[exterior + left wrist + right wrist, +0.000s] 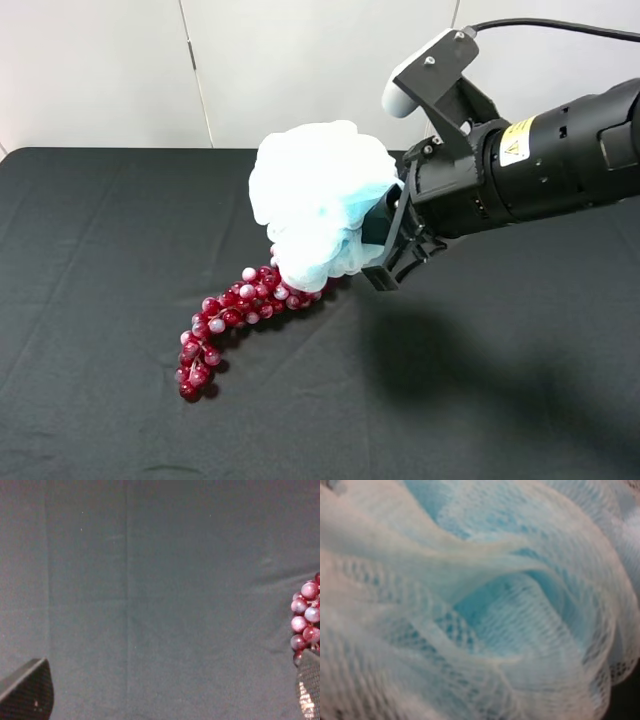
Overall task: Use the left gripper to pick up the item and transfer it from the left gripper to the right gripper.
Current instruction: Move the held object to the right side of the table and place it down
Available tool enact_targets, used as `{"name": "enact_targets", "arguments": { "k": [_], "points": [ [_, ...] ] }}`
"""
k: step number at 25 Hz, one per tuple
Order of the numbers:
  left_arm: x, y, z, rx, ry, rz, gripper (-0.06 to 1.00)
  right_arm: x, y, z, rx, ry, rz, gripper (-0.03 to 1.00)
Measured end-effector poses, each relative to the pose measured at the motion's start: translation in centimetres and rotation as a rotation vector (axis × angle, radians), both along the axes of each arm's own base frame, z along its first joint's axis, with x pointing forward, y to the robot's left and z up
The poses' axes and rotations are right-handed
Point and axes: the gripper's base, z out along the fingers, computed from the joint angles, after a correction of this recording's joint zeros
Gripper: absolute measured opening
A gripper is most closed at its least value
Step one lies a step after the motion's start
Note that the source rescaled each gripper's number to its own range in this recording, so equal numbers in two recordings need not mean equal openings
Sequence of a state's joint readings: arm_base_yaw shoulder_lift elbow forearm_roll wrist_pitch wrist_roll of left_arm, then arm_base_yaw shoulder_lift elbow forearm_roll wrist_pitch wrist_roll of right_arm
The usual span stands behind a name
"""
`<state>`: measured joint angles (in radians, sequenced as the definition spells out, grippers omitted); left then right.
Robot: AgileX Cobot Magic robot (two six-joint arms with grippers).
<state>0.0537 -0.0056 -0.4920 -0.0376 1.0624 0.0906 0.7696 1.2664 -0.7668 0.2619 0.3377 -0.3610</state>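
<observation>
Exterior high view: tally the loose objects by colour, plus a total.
Pale blue-and-white: 1, the bath puff, held in the right gripper
Dark red: 1, the grape bunch, lying on the black table
Total: 2

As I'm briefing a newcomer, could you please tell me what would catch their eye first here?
The fluffy blue-and-white bath puff stands out, held in the air by the right gripper near the middle. Just below it, a dark red bunch of grapes lies on the black table.
</observation>
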Motion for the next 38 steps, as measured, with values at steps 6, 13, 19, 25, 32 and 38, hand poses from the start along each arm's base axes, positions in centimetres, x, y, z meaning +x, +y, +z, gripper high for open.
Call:
{"name": "enact_targets", "arguments": {
  "k": [6,13,19,25,32,38],
  "points": [
    [0.0,0.0,0.0,0.0,0.0,0.0,0.97,0.4,0.0,2.6,-0.057,0.079,-0.052,0.0],
    [0.0,0.0,0.0,0.0,0.0,0.0,0.97,1.7,-2.7,4.6,-0.233,0.132,-0.261,0.0],
    [0.0,0.0,0.0,0.0,0.0,0.0,0.97,4.0,-7.4,4.3,-0.271,0.219,-0.428,0.0],
    [0.0,0.0,0.0,0.0,0.0,0.0,0.97,5.4,-11.4,4.2,-0.235,0.29,-0.546,0.0],
    [0.0,0.0,0.0,0.0,0.0,0.0,0.97,6.7,-12.1,2.6,-0.224,0.381,-0.562,0.0],
    [0.0,0.0,0.0,0.0,0.0,0.0,0.97,8.0,-11.7,0.4,-0.257,0.46,-0.553,0.0]
  ]
}}
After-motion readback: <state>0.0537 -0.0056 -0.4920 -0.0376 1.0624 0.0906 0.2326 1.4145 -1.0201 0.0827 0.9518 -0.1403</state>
